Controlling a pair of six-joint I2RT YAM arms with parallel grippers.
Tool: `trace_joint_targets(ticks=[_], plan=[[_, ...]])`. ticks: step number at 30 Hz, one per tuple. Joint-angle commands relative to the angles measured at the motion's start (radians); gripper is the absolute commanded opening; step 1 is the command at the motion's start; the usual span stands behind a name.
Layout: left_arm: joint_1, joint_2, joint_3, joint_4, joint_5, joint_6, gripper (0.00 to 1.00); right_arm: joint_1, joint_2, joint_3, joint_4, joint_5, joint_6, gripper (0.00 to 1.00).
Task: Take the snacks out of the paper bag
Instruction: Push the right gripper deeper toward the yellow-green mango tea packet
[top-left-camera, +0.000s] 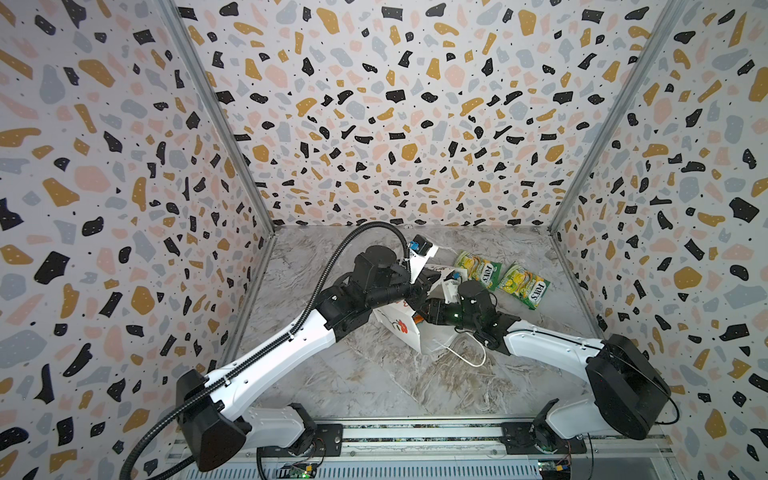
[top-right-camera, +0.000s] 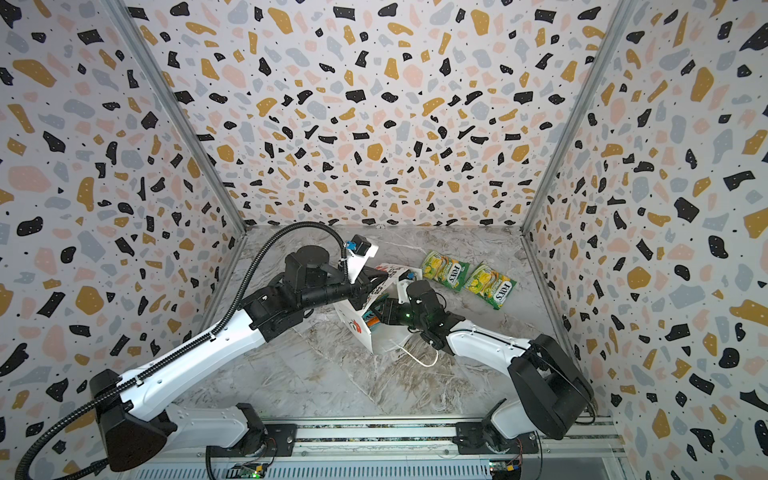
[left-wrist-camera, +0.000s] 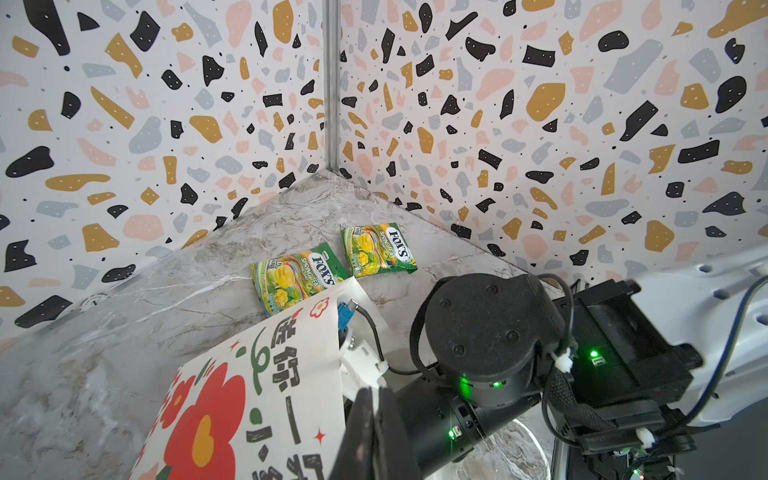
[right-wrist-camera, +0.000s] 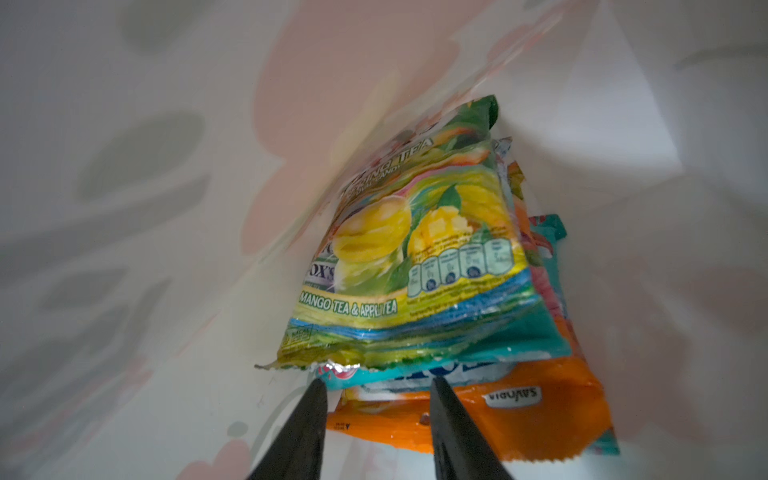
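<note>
Right wrist view: three snacks stacked inside the paper bag (right-wrist-camera: 166, 208): top pouch (right-wrist-camera: 415, 249) green-yellow, teal pouch (right-wrist-camera: 532, 345) beneath, orange pouch (right-wrist-camera: 519, 415) lowest. Glossy film, thin, floppy. Likely light and slippery, so the crimped end seam looks like the best hold. Right gripper (right-wrist-camera: 376, 382) parted at that seam edge, nothing clamped. Left gripper (left-wrist-camera: 374, 403) clenched on the bag's rim. Two loose pouches (top-left-camera: 478, 270) lie flat near the marble-patterned worktop's (top-left-camera: 374, 382) far right corner.

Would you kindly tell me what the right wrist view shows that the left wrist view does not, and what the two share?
Only the right wrist view: the paper bag from inside, holding a stacked green-yellow pouch, teal pouch and orange pouch, with the right gripper open at their edges.
Only the left wrist view: two green-yellow pouches lying on the marble table, the bag's red flower print, and the left gripper shut at the bag's edge.
Both: the paper bag.
</note>
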Motion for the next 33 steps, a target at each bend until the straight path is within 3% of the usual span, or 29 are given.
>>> trace_joint_targets(ticks=[1, 14, 33], plan=[[-0.008, -0.019, 0.0, 0.022, 0.011, 0.005, 0.0, 0.003, -0.009, 0.051, -0.004, 0.046, 0.044, 0.41], [-0.01, -0.017, 0.0, 0.02, 0.012, 0.005, 0.0, 0.001, -0.01, 0.053, -0.036, 0.22, 0.098, 0.43], [-0.013, -0.014, 0.001, 0.017, 0.012, 0.006, 0.0, 0.001, 0.07, 0.102, -0.032, 0.258, 0.12, 0.45]])
